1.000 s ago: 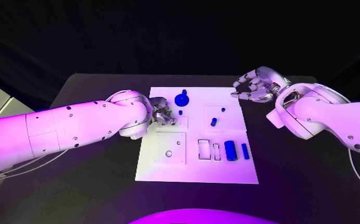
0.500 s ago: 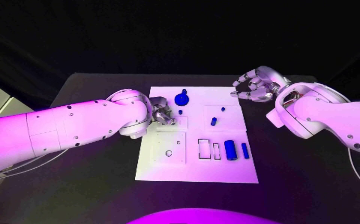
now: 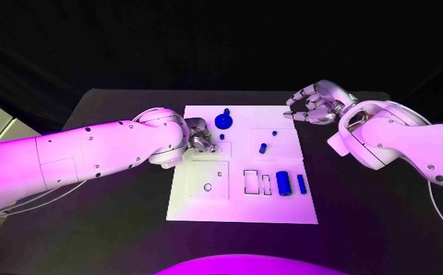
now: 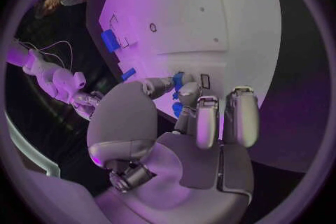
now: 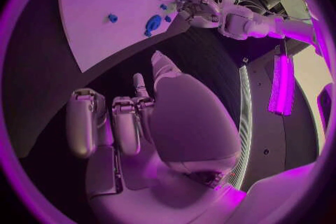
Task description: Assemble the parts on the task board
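Observation:
The white task board (image 3: 240,206) lies mid-table. My left hand (image 3: 201,141) hovers over its left upper part, fingers curled. In the left wrist view a small blue peg (image 4: 178,79) sits between the thumb and a fingertip (image 4: 189,91), pinched as far as I can see. Another small peg (image 3: 221,137) stands just right of that hand. A round blue knob (image 3: 225,121) is beyond it. A blue cylinder (image 3: 284,184) and a slim blue bar (image 3: 302,185) lie at the near right. My right hand (image 3: 315,106) hangs off the board's far right corner, fingers curled in on nothing.
Two more small blue pieces (image 3: 262,149) (image 3: 273,135) stand in the board's right square. Rectangular slots (image 3: 251,183) and a round hole (image 3: 208,188) lie in the near half. The black table (image 3: 111,224) runs round the board. The left arm (image 3: 83,157) crosses the table's left side.
My left hand has stayed put by the peg. The right hand and the other parts have stayed put.

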Motion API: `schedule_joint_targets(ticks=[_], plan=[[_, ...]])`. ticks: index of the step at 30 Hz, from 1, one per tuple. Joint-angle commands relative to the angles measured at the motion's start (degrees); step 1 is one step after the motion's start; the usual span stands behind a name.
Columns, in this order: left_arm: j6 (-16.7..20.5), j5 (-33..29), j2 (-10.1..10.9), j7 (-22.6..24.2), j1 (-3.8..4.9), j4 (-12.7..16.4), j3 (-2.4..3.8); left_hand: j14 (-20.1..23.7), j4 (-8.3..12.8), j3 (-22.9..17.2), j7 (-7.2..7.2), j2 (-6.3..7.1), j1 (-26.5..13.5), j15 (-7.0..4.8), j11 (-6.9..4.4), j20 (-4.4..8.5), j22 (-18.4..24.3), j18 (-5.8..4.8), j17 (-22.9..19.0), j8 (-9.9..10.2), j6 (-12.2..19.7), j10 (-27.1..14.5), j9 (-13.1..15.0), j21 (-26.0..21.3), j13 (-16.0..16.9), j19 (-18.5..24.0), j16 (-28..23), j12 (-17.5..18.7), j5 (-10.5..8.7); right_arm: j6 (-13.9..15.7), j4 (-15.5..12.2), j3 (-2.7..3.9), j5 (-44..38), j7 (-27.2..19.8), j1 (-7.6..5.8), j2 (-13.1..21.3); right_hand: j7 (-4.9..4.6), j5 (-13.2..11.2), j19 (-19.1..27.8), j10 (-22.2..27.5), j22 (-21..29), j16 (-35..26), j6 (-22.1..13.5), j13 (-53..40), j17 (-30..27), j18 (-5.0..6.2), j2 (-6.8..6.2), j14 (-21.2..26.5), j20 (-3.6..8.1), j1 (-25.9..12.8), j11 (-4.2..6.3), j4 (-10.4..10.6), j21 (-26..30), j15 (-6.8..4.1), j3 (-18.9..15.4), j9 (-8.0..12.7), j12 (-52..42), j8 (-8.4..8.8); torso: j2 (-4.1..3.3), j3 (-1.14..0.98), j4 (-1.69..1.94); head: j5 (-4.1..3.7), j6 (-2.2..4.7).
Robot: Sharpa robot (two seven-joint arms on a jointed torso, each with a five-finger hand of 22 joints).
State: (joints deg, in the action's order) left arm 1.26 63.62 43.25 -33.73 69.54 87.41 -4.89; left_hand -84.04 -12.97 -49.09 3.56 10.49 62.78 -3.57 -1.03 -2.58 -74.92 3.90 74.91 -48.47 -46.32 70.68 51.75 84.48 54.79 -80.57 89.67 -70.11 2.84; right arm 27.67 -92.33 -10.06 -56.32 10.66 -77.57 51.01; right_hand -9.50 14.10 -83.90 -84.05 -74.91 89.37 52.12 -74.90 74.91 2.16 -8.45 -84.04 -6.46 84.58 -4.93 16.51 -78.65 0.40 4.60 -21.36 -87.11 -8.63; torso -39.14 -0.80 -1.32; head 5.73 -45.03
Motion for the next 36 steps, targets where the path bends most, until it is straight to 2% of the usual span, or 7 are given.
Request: schedule_joint_targets(ticks=[1,12,20,32,36], plan=[[-3.1,-1.7,-0.4,-0.8,-0.12,-0.2,-0.14,-6.0,9.7,-9.7,-0.54,-0.25,-0.1,-0.37,0.06,0.07,-1.3,-0.85,15.1,-0.1,-0.6,0.5,-0.2,0.3,0.2,-0.4,0.3,-0.4,0.44,-0.7,-0.1,0.00,-0.6,-0.1,0.03,0.0,0.26,0.3,-0.9,-3.5,-7.3,-0.2,-0.2,-12.8,12.9,0.54,0.01,-5.4,0.40,-0.5,0.49,0.1,0.1,-0.22,0.3,0.1,0.0,-0.12,-0.03,0.01,-0.03,-0.02,-0.08],[-4.4,-3.1,-1.3,-1.2,-0.04,-1.2,-0.14,-6.0,10.0,-9.5,-1.03,-0.02,-2.1,-0.66,-0.33,0.25,-2.3,-1.06,15.1,-0.2,-2.1,2.0,-0.7,0.6,0.9,-1.1,0.3,-0.9,0.41,-0.8,-0.2,0.00,-0.6,0.0,0.03,-0.1,0.26,0.3,-0.9,-3.5,-7.3,-0.2,-0.2,-12.8,12.9,0.54,0.01,-5.4,0.40,-0.5,0.49,0.1,0.1,-0.22,0.3,0.1,0.0,-0.12,0.00,-0.01,0.10,-0.06,-0.26],[-4.3,-3.3,-1.9,-1.3,-0.01,-1.9,-0.16,-6.0,8.7,-6.8,-1.66,0.34,-5.1,-1.08,-0.81,0.62,-2.9,-1.19,15.1,0.0,-3.3,2.9,-1.3,0.8,1.1,-1.6,0.3,-1.0,0.27,-0.8,-0.1,0.00,-0.6,-0.1,0.04,-0.2,0.27,0.3,-1.0,-3.5,-7.3,-0.2,-0.2,-12.8,12.9,0.52,0.02,-5.4,0.41,-0.7,0.51,0.1,0.1,-0.23,0.3,0.1,0.1,-0.20,-0.01,0.02,0.04,-0.08,-0.25],[-4.0,-3.1,-2.1,-1.3,0.00,-2.7,-0.16,-6.0,7.3,-5.1,-1.85,0.10,-6.6,-1.26,-0.97,0.79,-3.0,-1.22,15.1,0.2,-3.8,3.0,-1.7,0.8,1.0,-1.7,0.3,-0.9,0.23,-0.8,-0.2,0.00,-0.6,-0.1,0.04,-0.1,0.27,0.3,-1.0,-3.5,-7.3,-0.2,-0.2,-12.8,12.9,0.52,0.02,-5.4,0.41,-0.7,0.51,0.1,0.1,-0.23,0.3,0.1,0.1,-0.20,-0.01,0.03,0.10,-0.13,-0.33],[-4.3,-3.0,-2.1,-1.3,0.00,-2.7,-0.16,-6.0,7.1,-3.8,-1.98,1.03,-7.1,-1.34,-1.07,0.87,-3.1,-1.23,15.1,0.2,-3.9,3.1,-1.8,0.8,1.0,-1.8,0.3,-0.9,0.21,-0.8,-0.2,0.00,-0.6,-0.1,0.04,-0.1,0.27,0.3,-0.9,-3.5,-7.3,-0.2,-0.2,-12.8,12.8,0.54,0.01,-5.4,0.42,-0.8,0.51,0.1,0.2,-0.24,0.3,0.1,0.1,-0.24,0.02,0.06,0.08,-0.15,-0.44]])
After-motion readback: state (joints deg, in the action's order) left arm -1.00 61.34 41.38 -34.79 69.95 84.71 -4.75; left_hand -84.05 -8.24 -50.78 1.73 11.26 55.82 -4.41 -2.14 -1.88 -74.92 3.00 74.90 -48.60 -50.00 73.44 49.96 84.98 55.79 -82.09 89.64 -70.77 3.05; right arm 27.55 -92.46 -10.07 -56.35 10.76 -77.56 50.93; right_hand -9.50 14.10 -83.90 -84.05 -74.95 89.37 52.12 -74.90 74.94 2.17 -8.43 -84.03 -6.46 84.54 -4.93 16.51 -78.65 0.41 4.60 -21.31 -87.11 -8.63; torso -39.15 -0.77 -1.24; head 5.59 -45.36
